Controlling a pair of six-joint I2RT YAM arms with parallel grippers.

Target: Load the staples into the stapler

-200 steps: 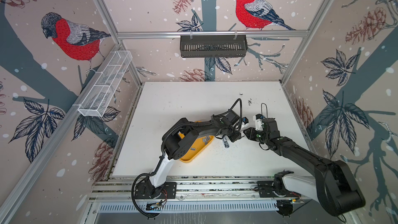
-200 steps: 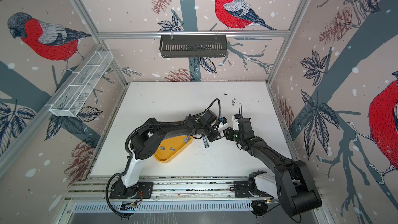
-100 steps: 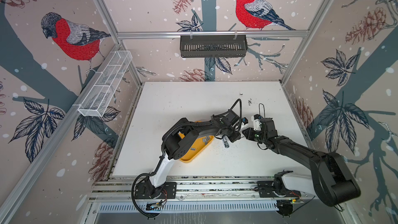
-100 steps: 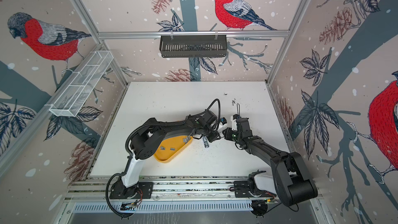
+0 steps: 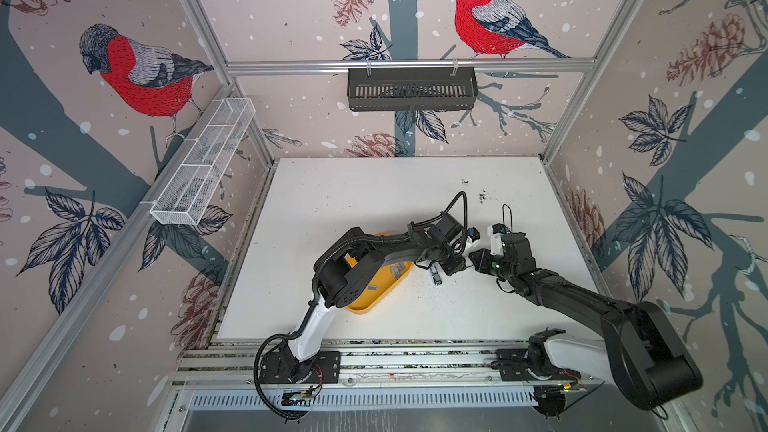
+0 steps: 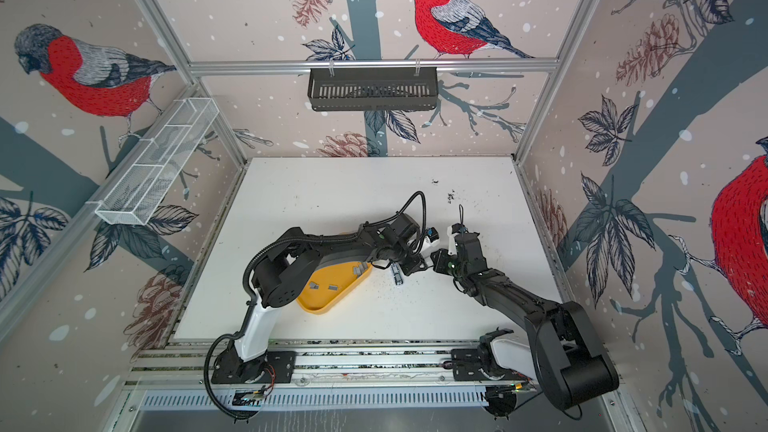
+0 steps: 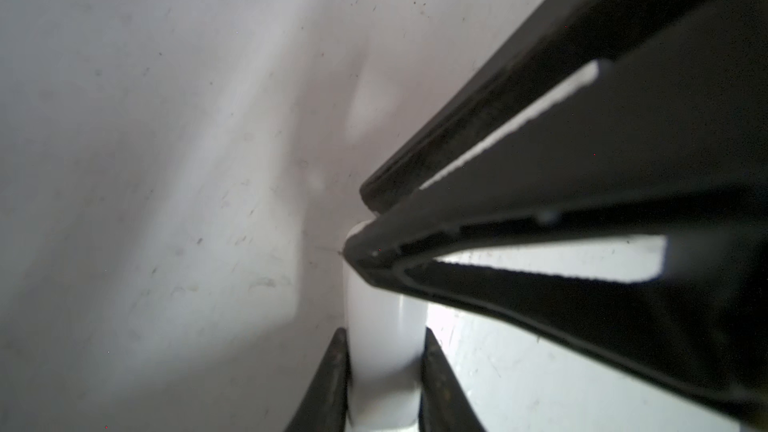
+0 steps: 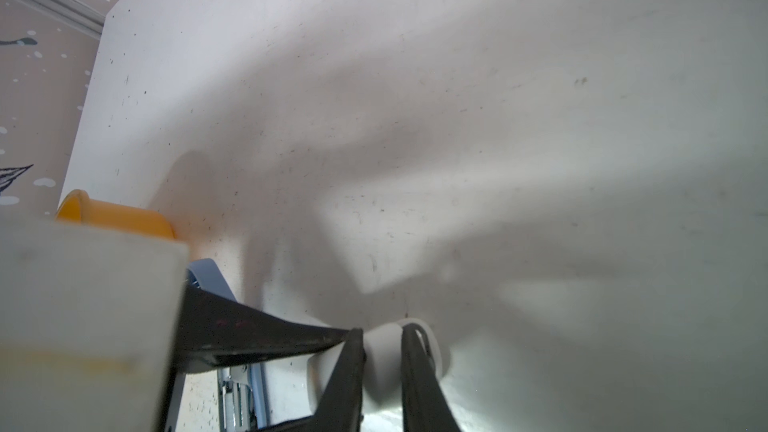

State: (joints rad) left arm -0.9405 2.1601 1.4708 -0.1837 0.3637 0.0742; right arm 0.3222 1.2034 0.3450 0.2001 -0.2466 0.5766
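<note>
The left gripper [image 7: 384, 332] was pinched on the white end of the stapler [image 7: 382, 380], with a black finger tight against each side. The right gripper [image 8: 382, 332] was partly open at the same white piece from the opposite side. In both wrist views the two sets of fingertips touched there.

From where I stood, the two grippers met nose to nose a little right of the middle of the white table [image 5: 374, 201]. Just in front of them showed the stapler's metal rail [image 5: 435, 276]. Its long axis ran from the back of the table toward the front, and the near end leaned slightly to the right. I could not tell whether it touched the table. A pale blue part [image 8: 208, 284] sat beside the rail in the right wrist view.

The staples [image 6: 357, 270] lay as short grey strips in the yellow tray [image 6: 320, 307]. The tray sat to the left of the grippers, partly under the left arm and apart from the stapler. The strips lay flat at differing angles.
</note>
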